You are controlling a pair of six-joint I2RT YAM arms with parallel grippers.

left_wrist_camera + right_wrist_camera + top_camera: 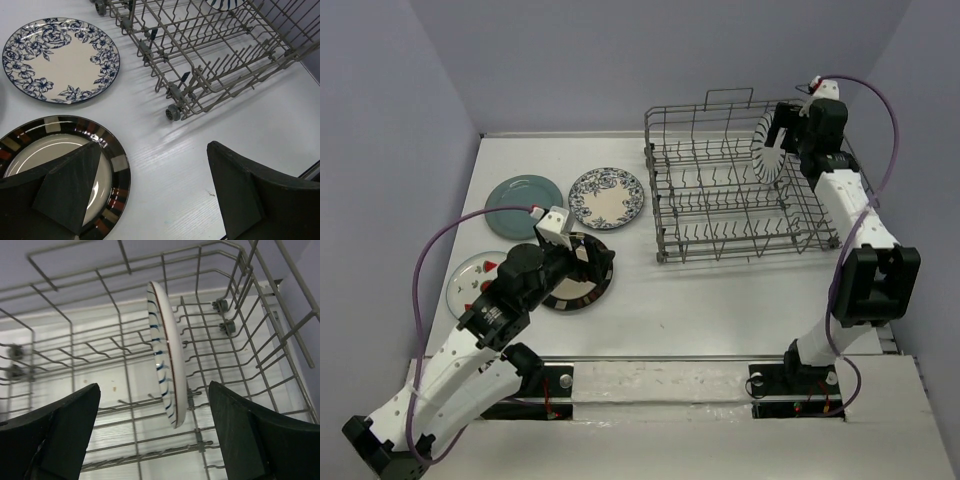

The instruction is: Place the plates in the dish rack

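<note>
I see right gripper (153, 388) spread wide around striped plate (165, 365) on edge in dish rack (720, 200); left gripper (152, 150) wide above brown-rimmed plate (45, 150)

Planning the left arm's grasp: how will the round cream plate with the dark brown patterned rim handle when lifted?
This round brown-rimmed cream plate looks rigid and glazed: probably stiff, fairly heavy, slippery to pinch. It lies flat on the white table, so getting under its rim may be hard. Likely breakable if dropped.
</note>
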